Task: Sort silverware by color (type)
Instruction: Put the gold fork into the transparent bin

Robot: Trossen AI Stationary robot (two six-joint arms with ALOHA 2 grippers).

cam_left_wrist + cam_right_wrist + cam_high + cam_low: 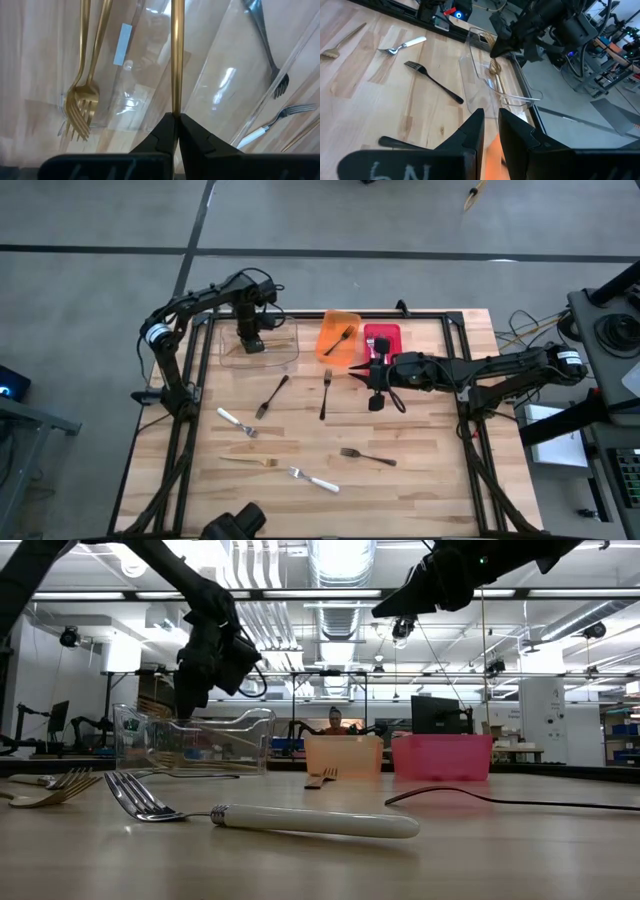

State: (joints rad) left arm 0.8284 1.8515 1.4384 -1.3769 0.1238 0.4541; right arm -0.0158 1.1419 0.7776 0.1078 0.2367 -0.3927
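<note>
Our left gripper (pixel 176 116) is pinched tight on a gold fork handle (pixel 176 55), and we hold it over the clear bin (pixel 258 350) at the back left of the table (pixel 420 480). Two gold forks (pixel 82 100) already lie inside that bin. Our right gripper (pixel 357 371) hangs near the front of the orange bin (pixel 338 338) and the red bin (pixel 383 338); its fingers (pixel 473 131) stand a little apart and we see nothing between them. One black fork (pixel 342 336) lies in the orange bin. On the table lie three more black forks (pixel 271 395) (pixel 325 394) (pixel 367 455), one gold fork (pixel 250 461) and two silver forks with white handles (pixel 237 422) (pixel 314 479).
</note>
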